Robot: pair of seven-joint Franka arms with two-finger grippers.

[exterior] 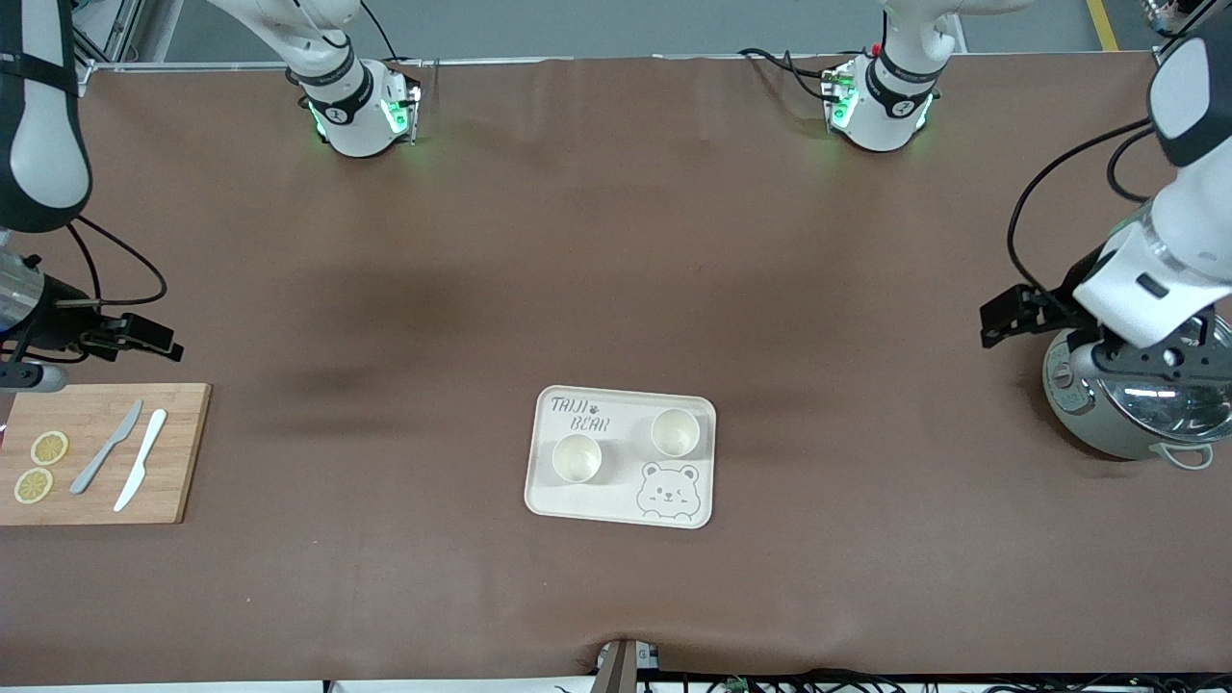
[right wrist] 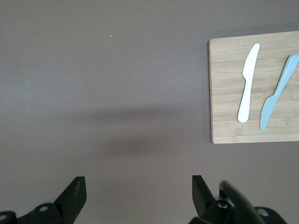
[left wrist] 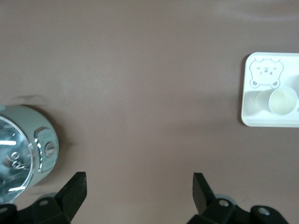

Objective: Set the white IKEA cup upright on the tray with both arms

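On the brown table (exterior: 616,289) the cream tray (exterior: 616,505) lies at about six o'clock from the centre. It holds two white cups (exterior: 675,432), both upright and empty, one nearer the front camera (exterior: 577,457). At three o'clock stands a lidded pot (exterior: 1136,404); at nine o'clock a bamboo board (exterior: 178,452) carries two knives (exterior: 141,459) and lemon slices (exterior: 49,448). The left gripper (left wrist: 139,184) hangs beside the pot, the right gripper (right wrist: 138,186) near the board, both with jaws spread and empty.

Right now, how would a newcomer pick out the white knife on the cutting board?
Find the bamboo cutting board at the right arm's end of the table. Two knives lie side by side on it; the white knife is the one farther from the lemon slices, beside the grey knife.
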